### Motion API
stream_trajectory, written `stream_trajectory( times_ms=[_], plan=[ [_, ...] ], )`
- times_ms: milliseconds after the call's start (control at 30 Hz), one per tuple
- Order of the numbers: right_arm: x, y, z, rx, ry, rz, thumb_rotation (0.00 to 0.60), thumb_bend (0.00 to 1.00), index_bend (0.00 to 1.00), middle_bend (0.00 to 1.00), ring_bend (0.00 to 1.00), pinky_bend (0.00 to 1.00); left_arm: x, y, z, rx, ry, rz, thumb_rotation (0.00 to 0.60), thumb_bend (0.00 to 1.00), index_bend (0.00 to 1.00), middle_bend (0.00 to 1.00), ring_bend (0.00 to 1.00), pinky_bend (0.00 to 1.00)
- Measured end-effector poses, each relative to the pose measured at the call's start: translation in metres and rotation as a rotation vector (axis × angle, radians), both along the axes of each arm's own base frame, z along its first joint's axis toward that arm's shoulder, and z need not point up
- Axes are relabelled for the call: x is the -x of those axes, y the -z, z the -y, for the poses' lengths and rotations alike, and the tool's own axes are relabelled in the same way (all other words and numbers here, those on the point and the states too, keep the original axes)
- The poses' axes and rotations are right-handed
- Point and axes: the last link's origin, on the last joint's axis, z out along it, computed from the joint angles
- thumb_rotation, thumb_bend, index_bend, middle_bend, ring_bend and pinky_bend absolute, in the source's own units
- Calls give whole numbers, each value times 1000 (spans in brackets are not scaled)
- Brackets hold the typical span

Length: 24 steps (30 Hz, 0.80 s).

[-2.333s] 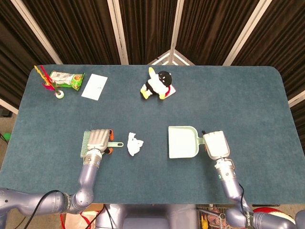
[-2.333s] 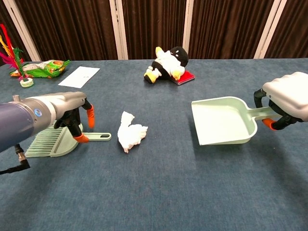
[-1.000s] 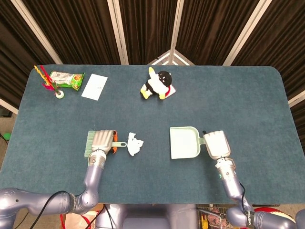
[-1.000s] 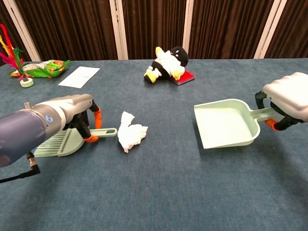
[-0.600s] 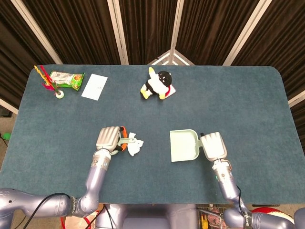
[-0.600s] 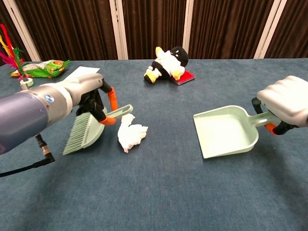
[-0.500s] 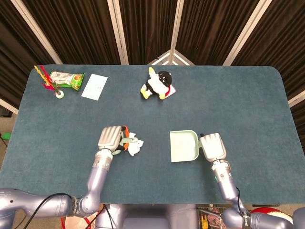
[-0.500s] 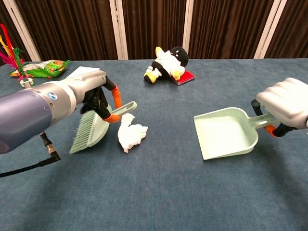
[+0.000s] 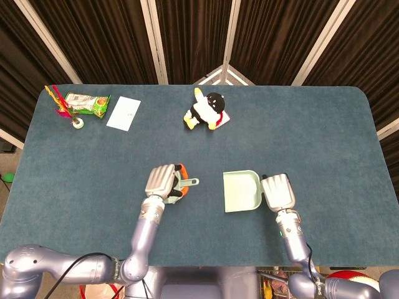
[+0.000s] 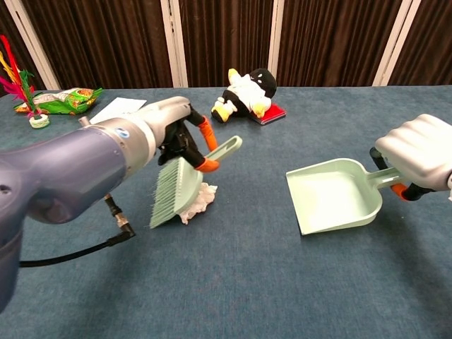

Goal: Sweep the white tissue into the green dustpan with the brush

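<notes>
Left hand [image 10: 180,134] grips the brush [image 10: 176,189] by its handle, bristles tilted down over the white tissue [image 10: 201,201], which lies on the desk [image 9: 324,137] just under and beyond the brush head. Right hand [image 10: 418,150] is closed round the handle of the green dustpan [image 10: 335,195], whose open mouth faces the left hand, well apart from the tissue.

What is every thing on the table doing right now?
brush: held by left hand, tilted, bristles down at the tissue
white tissue: crumpled, mostly behind the brush
green dustpan: empty, handle held by right hand
penguin toy: lying down
snack bag: lying flat
paper: lying flat
</notes>
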Motion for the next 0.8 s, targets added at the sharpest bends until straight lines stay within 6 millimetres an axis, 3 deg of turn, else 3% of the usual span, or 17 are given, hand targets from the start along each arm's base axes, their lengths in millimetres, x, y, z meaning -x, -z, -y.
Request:
stream_trajectory(
  times_ms=[233,800],
  plan=[
    [-1,1,-2,0,-1,11,600,549,781,866,859,742,-18,9,2,6,-4,48,600,591,800,1000,854,816],
    [-5,6,-10,-12,6,33,600,549,782,866,859,742,-35,32,1,18,-12,126,600,590,800,1000,854,816]
  ],
)
